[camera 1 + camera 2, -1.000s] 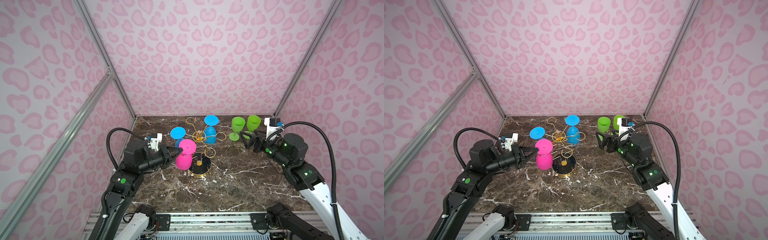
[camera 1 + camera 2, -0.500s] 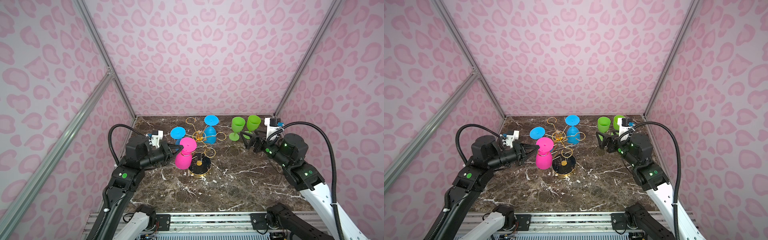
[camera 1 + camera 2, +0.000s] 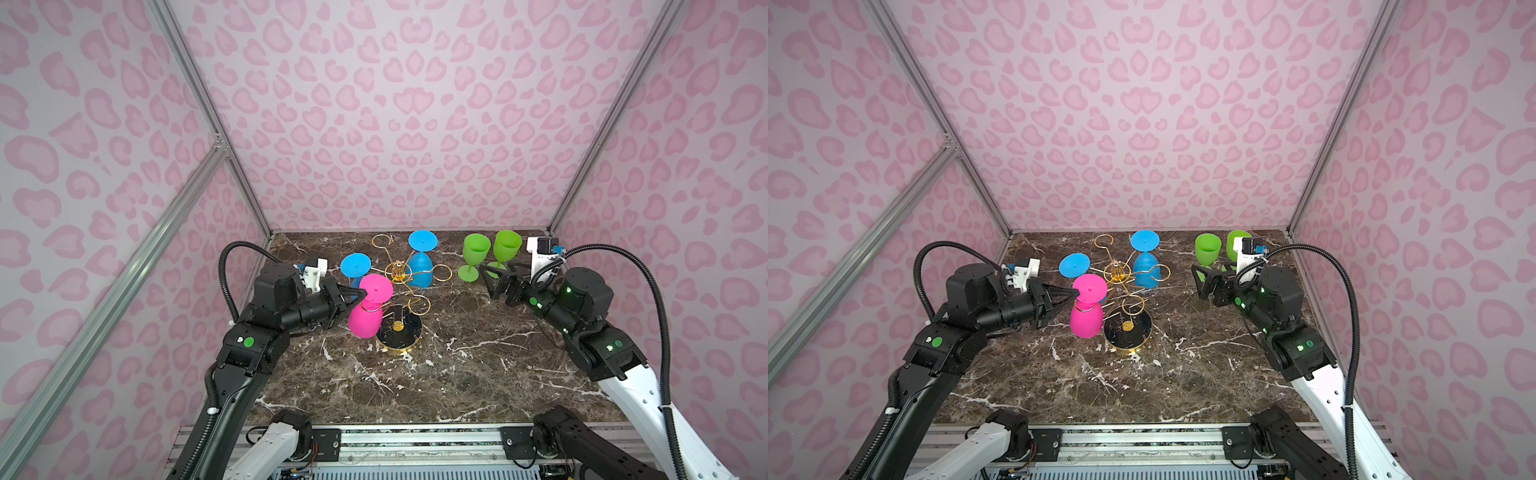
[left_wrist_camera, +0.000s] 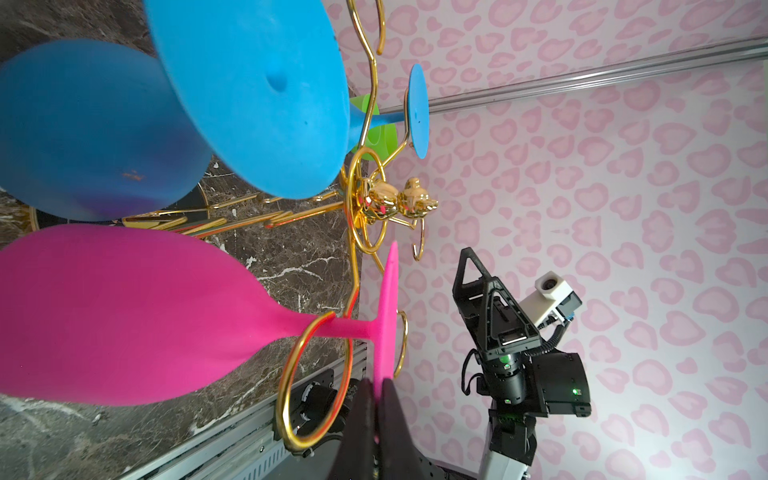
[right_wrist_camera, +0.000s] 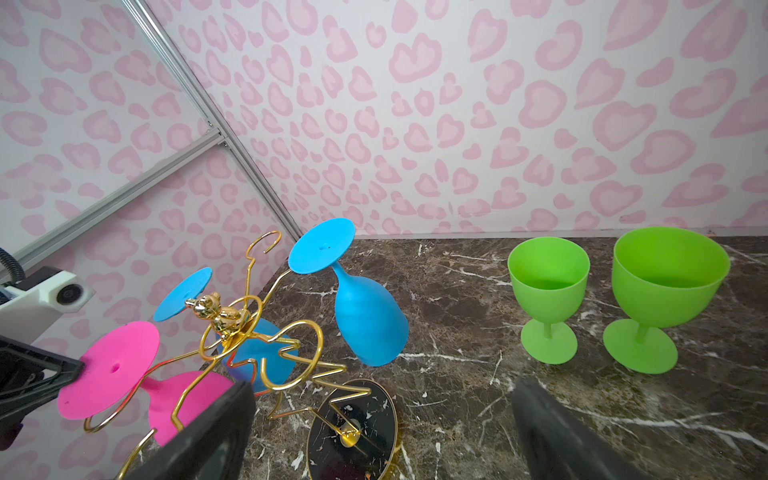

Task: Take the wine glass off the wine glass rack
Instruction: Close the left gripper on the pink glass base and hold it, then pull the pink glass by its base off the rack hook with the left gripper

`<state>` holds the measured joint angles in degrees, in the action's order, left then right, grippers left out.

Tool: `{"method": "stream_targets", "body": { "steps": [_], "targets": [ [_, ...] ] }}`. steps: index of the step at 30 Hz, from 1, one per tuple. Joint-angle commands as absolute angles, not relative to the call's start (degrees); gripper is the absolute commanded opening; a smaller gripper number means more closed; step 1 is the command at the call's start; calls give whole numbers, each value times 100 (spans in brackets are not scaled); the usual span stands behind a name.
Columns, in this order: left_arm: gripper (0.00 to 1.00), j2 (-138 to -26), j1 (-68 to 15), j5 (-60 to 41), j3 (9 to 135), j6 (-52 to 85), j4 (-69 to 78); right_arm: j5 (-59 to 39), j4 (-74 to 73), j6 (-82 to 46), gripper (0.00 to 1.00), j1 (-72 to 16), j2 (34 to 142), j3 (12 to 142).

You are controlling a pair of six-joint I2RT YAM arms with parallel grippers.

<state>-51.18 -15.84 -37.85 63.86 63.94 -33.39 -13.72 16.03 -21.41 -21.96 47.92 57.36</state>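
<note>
Left gripper (image 3: 363, 294) clamped on the foot edge of pink glass (image 3: 365, 323). Glass hangs upside down on rack (image 3: 398, 272), near-left arm, stem apparently seated. Right gripper (image 3: 496, 277) jaws wide apart, empty, near green glasses (image 3: 474, 252).

Pink leopard-print walls (image 3: 374, 124), dark marble tabletop (image 3: 415, 382)
</note>
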Motion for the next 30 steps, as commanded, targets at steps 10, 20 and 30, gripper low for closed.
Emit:
{"method": "stream_targets", "body": {
  "steps": [10, 20, 30],
  "targets": [
    [3, -5197, -1573, -3480, 6666, 6231, -3548, -1291, 1512, -2115, 98, -2188, 4729, 5625],
    [3, -5009, -1574, -3135, 6533, 6466, -3467, -1261, 1555, -2099, 98, -2180, 4694, 5624],
    [3, -4795, -1573, -2911, 6383, 6647, -3428, -1246, 1594, -2088, 98, -2160, 4634, 5616]
  ]
}}
